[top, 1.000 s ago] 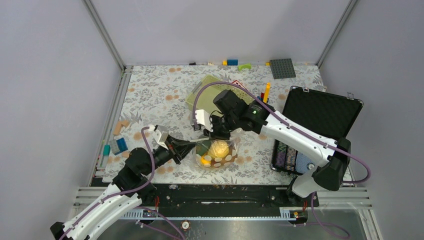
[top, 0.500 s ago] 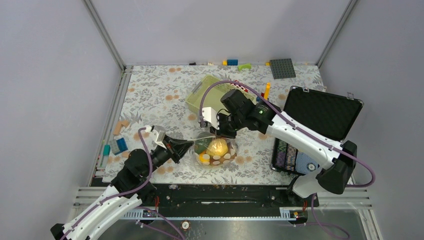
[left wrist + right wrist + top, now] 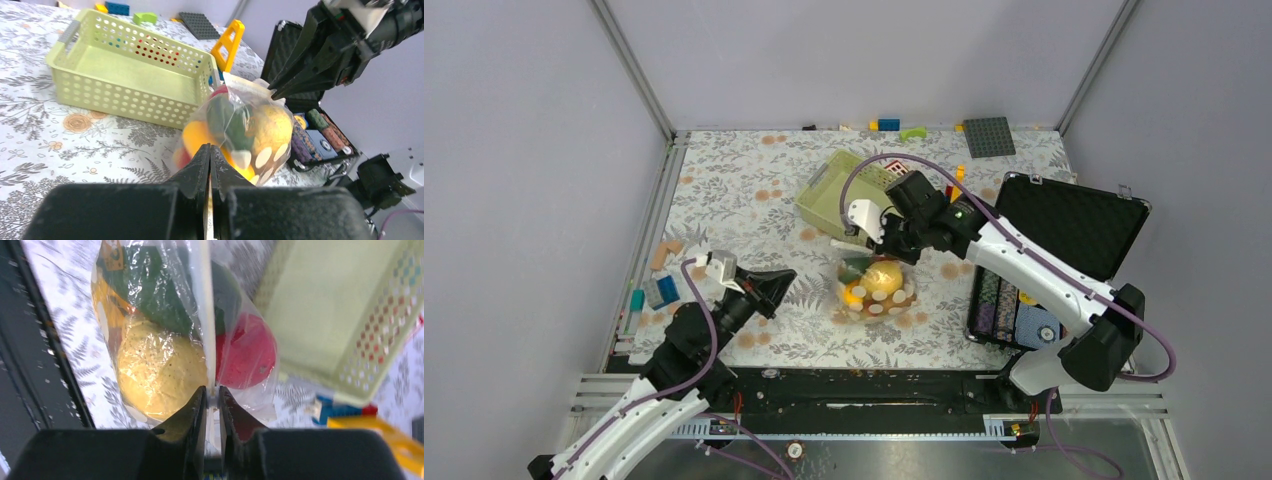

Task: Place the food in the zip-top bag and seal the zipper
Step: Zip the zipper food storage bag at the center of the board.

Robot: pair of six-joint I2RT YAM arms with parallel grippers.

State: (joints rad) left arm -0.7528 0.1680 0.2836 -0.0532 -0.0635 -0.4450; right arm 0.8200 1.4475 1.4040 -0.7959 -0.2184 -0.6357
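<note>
The zip-top bag (image 3: 876, 291) is clear with pale dots and holds the food: a yellow fruit (image 3: 160, 367), a red one (image 3: 246, 351) and a dark green one (image 3: 160, 300). My right gripper (image 3: 892, 254) is shut on the zipper (image 3: 204, 315) at the bag's top edge, and the bag hangs from it, just in front of the basket. In the right wrist view the jaws (image 3: 211, 392) pinch the white strip. My left gripper (image 3: 786, 277) is shut and empty, to the left of the bag and apart from it. The bag also shows in the left wrist view (image 3: 250, 127).
A pale green lattice basket (image 3: 834, 188) stands empty behind the bag. An open black case (image 3: 1069, 235) lies at the right. Coloured blocks (image 3: 660, 289) lie at the left edge, a grey baseplate (image 3: 989, 137) and more blocks at the back.
My right gripper has carried the bag to the right and back toward the basket. My left gripper has drawn back to the left, away from the bag.
</note>
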